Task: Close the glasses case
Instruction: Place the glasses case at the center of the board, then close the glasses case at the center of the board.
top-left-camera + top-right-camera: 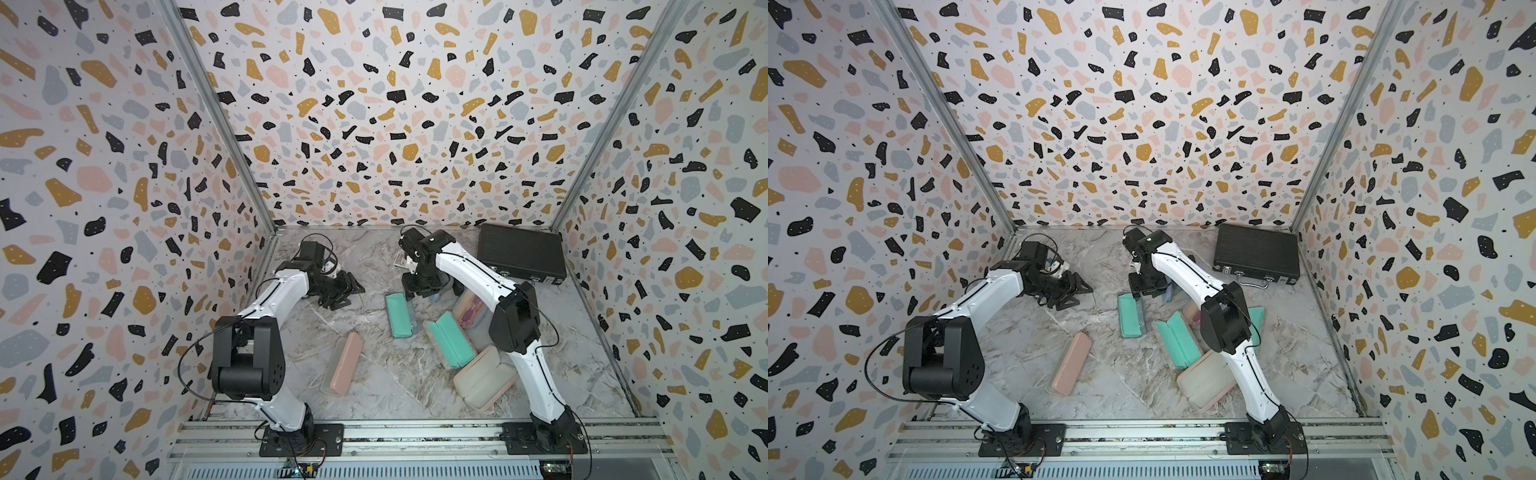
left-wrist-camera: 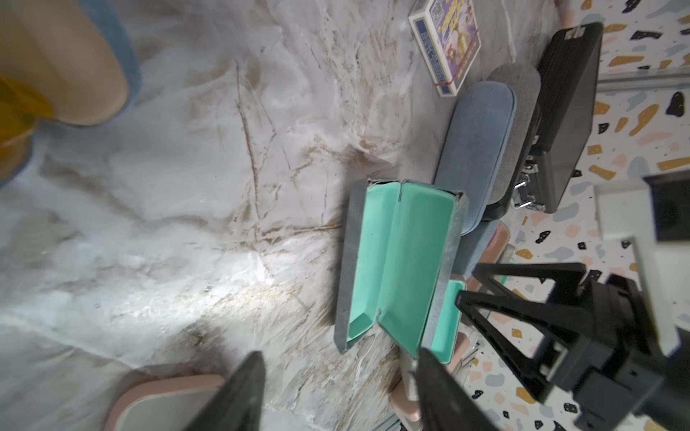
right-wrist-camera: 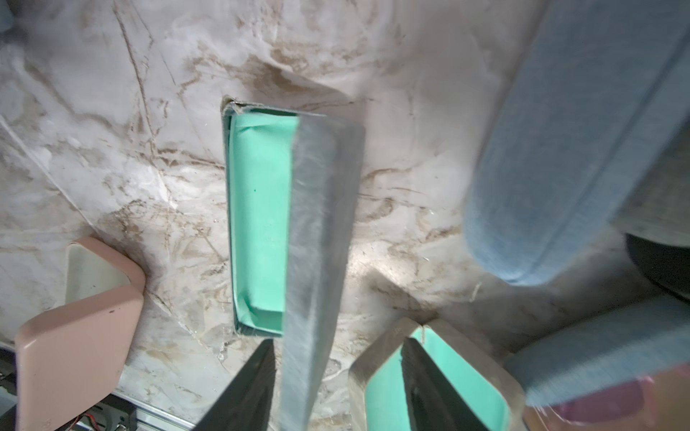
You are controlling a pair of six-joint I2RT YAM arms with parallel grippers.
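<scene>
Grey, teal-lined glasses case (image 1: pixel 400 319) lay at frame centre in both top views, long axis up-down, lid (image 3: pixel 321 231) half-raised; right gripper (image 1: pixel 419 293) nearer, over its upper end, jaws apart astride the lid, not pinching; left gripper (image 1: pixel 351 295) a little left of the case, also unclenched.

Marble desk, cases scattered all over

The marbled desk (image 1: pixel 386 374) carries a pink case (image 1: pixel 343 370) alone at left. The teal-lined glasses case (image 1: pixel 400 316) sits mid-desk, with a second teal case (image 1: pixel 449 338) just beside it. A wide pink case (image 1: pixel 484 380) lies nearer the front, a black briefcase (image 1: pixel 521 253) in the far right corner, and a card box (image 2: pixel 446 44) at the back.
</scene>
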